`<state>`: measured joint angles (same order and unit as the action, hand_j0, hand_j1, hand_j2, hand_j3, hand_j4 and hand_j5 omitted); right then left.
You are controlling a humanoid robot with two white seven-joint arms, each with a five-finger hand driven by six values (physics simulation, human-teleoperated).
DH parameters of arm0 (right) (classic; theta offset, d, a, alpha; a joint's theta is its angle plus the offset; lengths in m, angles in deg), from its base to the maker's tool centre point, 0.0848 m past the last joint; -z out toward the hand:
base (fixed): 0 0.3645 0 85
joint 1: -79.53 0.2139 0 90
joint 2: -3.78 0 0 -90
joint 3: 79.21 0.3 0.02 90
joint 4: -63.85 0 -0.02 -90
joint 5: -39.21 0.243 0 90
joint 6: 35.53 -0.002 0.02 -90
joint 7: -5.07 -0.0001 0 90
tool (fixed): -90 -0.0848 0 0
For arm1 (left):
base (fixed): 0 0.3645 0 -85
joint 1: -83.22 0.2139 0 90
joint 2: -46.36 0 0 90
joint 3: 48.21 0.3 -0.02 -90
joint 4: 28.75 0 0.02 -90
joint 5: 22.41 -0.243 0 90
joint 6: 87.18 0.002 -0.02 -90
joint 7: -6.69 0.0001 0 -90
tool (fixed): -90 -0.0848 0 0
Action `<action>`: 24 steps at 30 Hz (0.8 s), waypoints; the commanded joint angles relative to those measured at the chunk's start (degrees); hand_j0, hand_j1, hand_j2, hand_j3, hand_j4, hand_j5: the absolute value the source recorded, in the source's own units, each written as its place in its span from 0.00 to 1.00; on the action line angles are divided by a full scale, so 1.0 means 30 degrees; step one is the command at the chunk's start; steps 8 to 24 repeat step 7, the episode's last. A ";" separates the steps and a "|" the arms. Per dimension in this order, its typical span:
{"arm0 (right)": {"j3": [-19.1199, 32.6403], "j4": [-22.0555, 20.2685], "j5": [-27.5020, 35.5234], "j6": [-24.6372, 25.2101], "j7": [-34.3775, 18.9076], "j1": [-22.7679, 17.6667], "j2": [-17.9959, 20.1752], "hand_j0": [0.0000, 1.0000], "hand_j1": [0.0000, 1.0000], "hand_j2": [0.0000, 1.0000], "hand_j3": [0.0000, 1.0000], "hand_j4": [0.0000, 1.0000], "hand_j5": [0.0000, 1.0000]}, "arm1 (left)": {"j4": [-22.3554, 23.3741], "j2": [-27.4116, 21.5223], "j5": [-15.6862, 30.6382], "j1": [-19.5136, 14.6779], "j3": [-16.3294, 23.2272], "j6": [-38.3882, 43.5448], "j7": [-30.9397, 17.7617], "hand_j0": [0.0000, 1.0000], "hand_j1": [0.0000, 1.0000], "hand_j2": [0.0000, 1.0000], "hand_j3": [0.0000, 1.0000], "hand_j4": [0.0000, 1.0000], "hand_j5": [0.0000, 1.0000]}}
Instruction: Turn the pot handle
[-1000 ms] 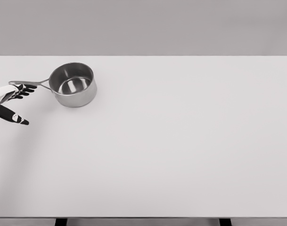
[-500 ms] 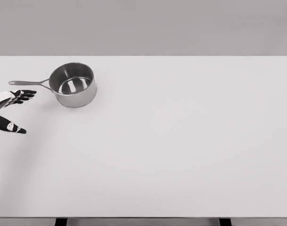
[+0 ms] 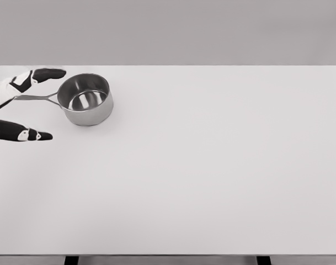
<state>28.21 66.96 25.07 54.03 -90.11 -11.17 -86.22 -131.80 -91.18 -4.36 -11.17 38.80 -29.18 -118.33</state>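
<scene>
Stainless steel saucepan (image 3: pixel 86 99) sitting at the far left of the white table (image 3: pixel 212 165), long thin handle (image 3: pixel 38 97) pointing left toward the table edge. Only one view to go on, the head camera, so here's what it gives.

Handling guess: rigid metal, empty as far as I can see inside, so probably fairly light and happy to slide or pivot on that smooth tabletop. The polished wall looks slippery, so I wouldn't bother grabbing the body. The handle is the obvious lever; taking it or pushing it out near its far end should swing the pot around with little force, though too hard a nudge could skate the whole pot along instead of turning it.

The left hand (image 3: pixel 16 105) is spread open and holding nothing: one dark finger reaches over the far side of the handle, another lies on the near side, so the handle sits between them. Can't tell if anything's actually touching.

Versus half a second ago: the hand sat wholly on the near side of the handle, fingers closer together. Pot hasn't budged. Right hand isn't visible.
</scene>
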 commanded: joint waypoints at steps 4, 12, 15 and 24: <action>-0.0005 -0.0012 -0.0001 0.0000 -0.0003 0.0000 -0.0001 1.00 1.00 1.00 1.00 1.00 1.00 | -0.0073 0.0582 0.0106 -0.0117 0.2165 -0.0998 0.0007 1.00 1.00 1.00 1.00 1.00 1.00; -0.0005 0.0016 -0.0001 0.0000 -0.0003 0.0000 -0.0001 1.00 1.00 1.00 1.00 1.00 1.00 | -0.0073 0.0553 0.0106 -0.0118 0.2343 -0.0998 0.0007 1.00 1.00 1.00 1.00 1.00 1.00; -0.0005 0.0016 -0.0001 0.0000 -0.0003 0.0000 -0.0001 1.00 1.00 1.00 1.00 1.00 1.00 | -0.0073 0.0553 0.0106 -0.0118 0.2343 -0.0998 0.0007 1.00 1.00 1.00 1.00 1.00 1.00; -0.0005 0.0016 -0.0001 0.0000 -0.0003 0.0000 -0.0001 1.00 1.00 1.00 1.00 1.00 1.00 | -0.0073 0.0553 0.0106 -0.0118 0.2343 -0.0998 0.0007 1.00 1.00 1.00 1.00 1.00 1.00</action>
